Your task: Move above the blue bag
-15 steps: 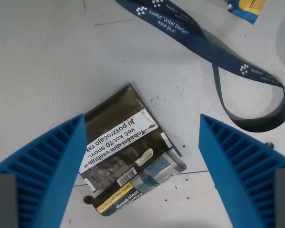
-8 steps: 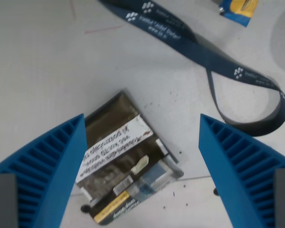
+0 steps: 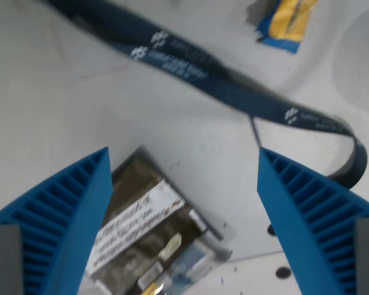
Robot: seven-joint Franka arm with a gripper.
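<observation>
Wrist view, frame is motion-blurred. Gripper (image 3: 184, 221) jaws spread wide, nothing between them but desk and part of a pouch; blue ribbed fingers (image 3: 61, 215) fill both lower corners of the picture.

Blue bag (image 3: 284, 23) sits at the top of the wrist view, right of centre, partly cut off by the top edge. Blue with a large yellow patch. Long axis looks tilted, running from upper right down to lower left in the picture, lower corner pointing toward the lanyard. Any print on it is too blurred to read. It lies flat on the light grey desk (image 3: 61, 104), well apart from the jaws and not between them.

Dark blue lanyard (image 3: 234, 95) runs diagonally from the wrist view's upper left down to the right, then loops back near the right finger. It passes between the bag and the gripper, near the bag but not touching it. White logo dots and white lettering are printed on it in at least three spots; text is unreadable at this blur.

Brown tobacco pouch (image 3: 150, 227) lies at the bottom, just beside the left finger and partly hidden by it, tilted diagonally. White warning label across it with dark text, illegible here. Clear plastic wrap and a small pale tab at its lower end.

Two small dark holes (image 3: 277, 252) in the desk near the right finger.
</observation>
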